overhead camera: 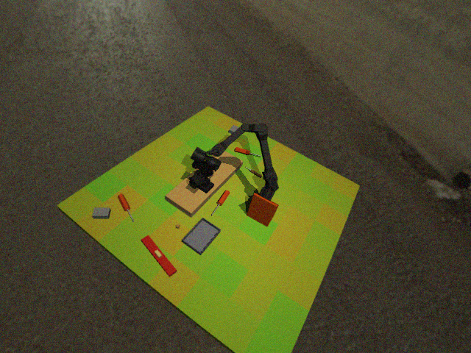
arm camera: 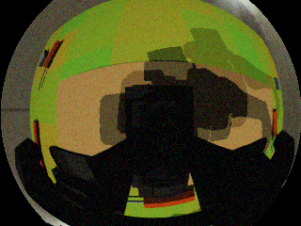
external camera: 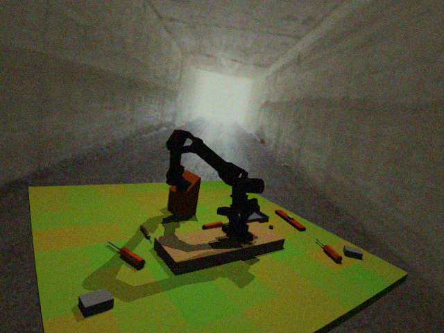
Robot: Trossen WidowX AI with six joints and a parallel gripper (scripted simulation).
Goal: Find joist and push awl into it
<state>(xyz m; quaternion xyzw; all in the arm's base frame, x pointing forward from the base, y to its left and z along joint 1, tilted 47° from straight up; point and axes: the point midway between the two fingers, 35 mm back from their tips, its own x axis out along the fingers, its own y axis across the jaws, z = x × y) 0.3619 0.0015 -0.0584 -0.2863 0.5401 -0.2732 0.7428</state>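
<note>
- Top view: the gripper [overhead camera: 204, 171] [external camera: 239, 211] [arm camera: 161, 137] is closing firmly around a dark block, seemingly the stud finder [overhead camera: 202, 184] [external camera: 237, 231] [arm camera: 160, 110].
- The stud finder is sitting low over the middle of the pale floor panel [overhead camera: 190, 202] [external camera: 193, 250] [arm camera: 77, 113]; whether it is touching, I cannot tell.
- Judging by this, the search for the joist is in hand; no reading is showing legibly.
- The next move is calling for a level, gentle sweep along the panel, noting where the joist registers.
- The tray [overhead camera: 200, 236] [external camera: 259, 217] is waiting on the near side, without the finder.
- A small dark-handled tool [overhead camera: 255, 173] [external camera: 144, 232], probably the awl, is lying right of the panel's far end.
</note>
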